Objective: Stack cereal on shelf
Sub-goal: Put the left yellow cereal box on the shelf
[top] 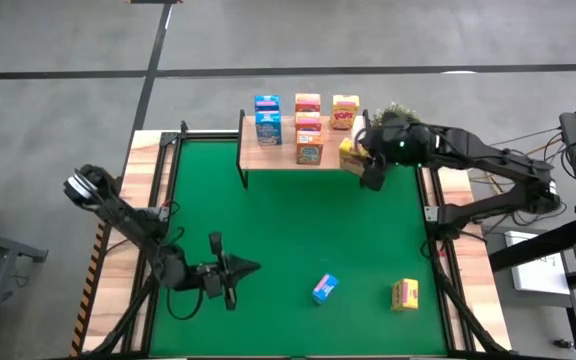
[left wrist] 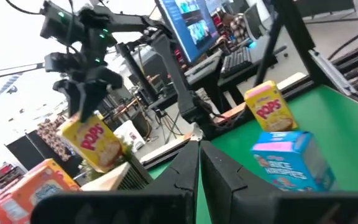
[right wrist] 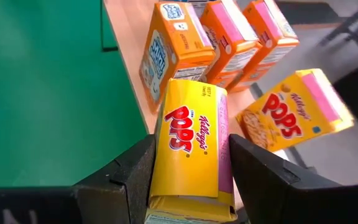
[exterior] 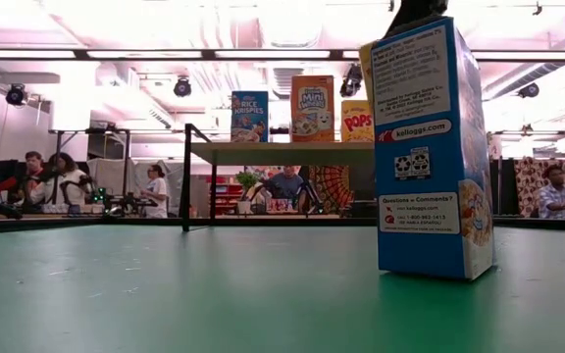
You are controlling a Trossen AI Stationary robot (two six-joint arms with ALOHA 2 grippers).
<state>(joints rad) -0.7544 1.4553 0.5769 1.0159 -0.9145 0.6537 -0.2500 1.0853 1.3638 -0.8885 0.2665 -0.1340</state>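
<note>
The shelf [top: 268, 160] stands at the mat's far edge. On it are two blue cereal boxes [top: 267, 118], three orange ones [top: 308, 127] and a yellow one [top: 345, 112]. My right gripper [right wrist: 191, 155] is over the shelf's right end, shut on another yellow Pops box [top: 351, 155]. My left gripper [top: 246, 267] is shut and holds nothing. It hangs over the mat's near left, pointing level toward the right. A blue box [top: 324, 289] and a yellow box [top: 405, 294] rest on the mat near the front. My right gripper pinches the yellow Pops box between its two fingers [right wrist: 127, 177], one on each broad face. The fingers slant down toward the shelf and run along the box's length. The box [left wrist: 95, 143] is tilted over the shelf's right end; I cannot tell whether its lower corner touches the board.
A green potted plant [top: 396, 110] sits just behind the shelf's right end, beside my right arm. The green mat [top: 298, 230] is bare between the shelf and the two front boxes. Wooden borders and black frame rails [top: 163, 190] run along both sides. People sit beyond the table.
</note>
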